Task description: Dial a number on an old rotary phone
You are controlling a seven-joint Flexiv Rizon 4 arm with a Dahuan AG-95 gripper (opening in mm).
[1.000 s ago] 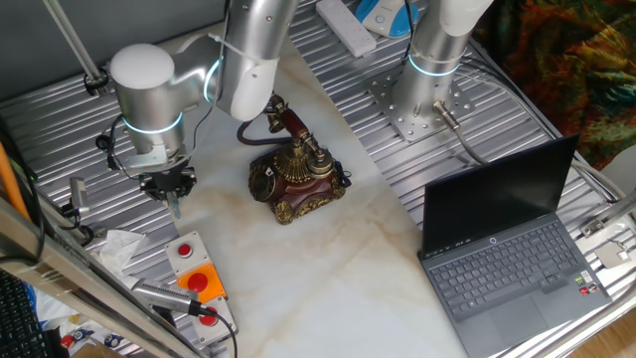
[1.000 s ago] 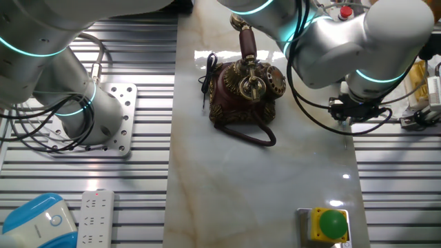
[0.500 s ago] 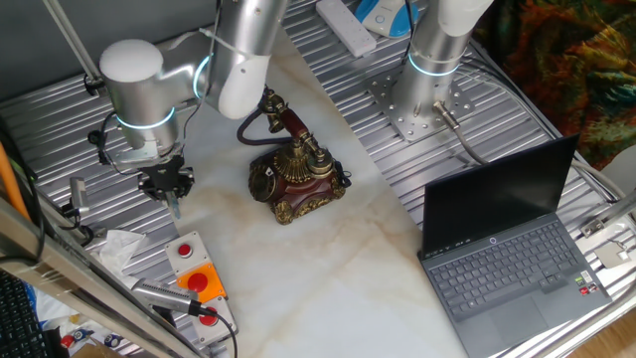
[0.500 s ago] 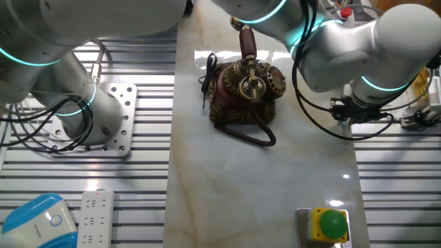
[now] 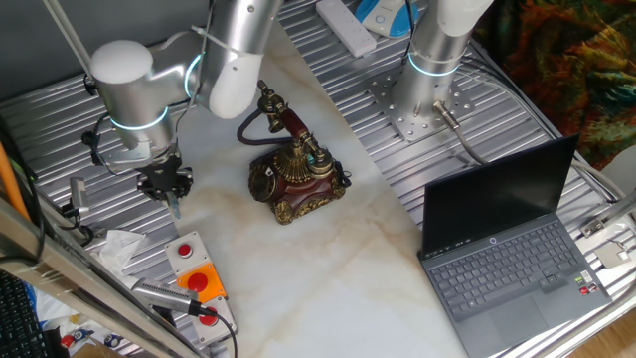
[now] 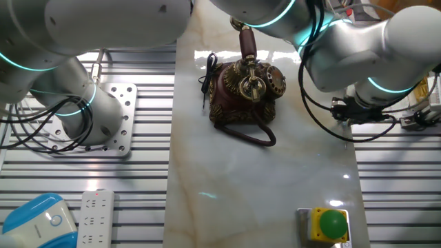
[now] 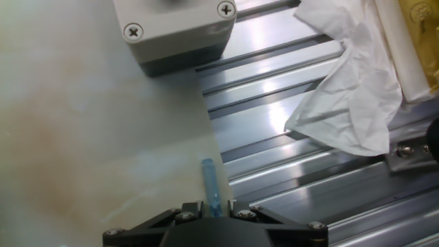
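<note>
The old rotary phone [image 5: 294, 177] stands on the marble slab, dark red with brass trim. Its handset [image 6: 247, 43] rests on the cradle and a black cord loops in front. My gripper [image 5: 174, 191] hangs well to the left of the phone in one fixed view, over the slab's edge. In the other fixed view the gripper [image 6: 350, 116] is right of the phone and mostly hidden by the arm. The hand view shows the gripper [image 7: 214, 204] shut on a thin blue rod [image 7: 213, 180] that points down at the slab's edge.
A grey button box [image 7: 175, 31] and crumpled white tissue [image 7: 350, 96] lie just ahead of the rod. An orange-and-red button box [image 5: 194, 276] sits near the gripper. A laptop [image 5: 507, 249], a second arm's base [image 5: 427, 75] and a green-button box [image 6: 332, 224] stand farther off.
The arm's big elbow joint has drifted a little to the left in one fixed view. The gripper and blue rod have hardly shifted. The phone has not moved.
</note>
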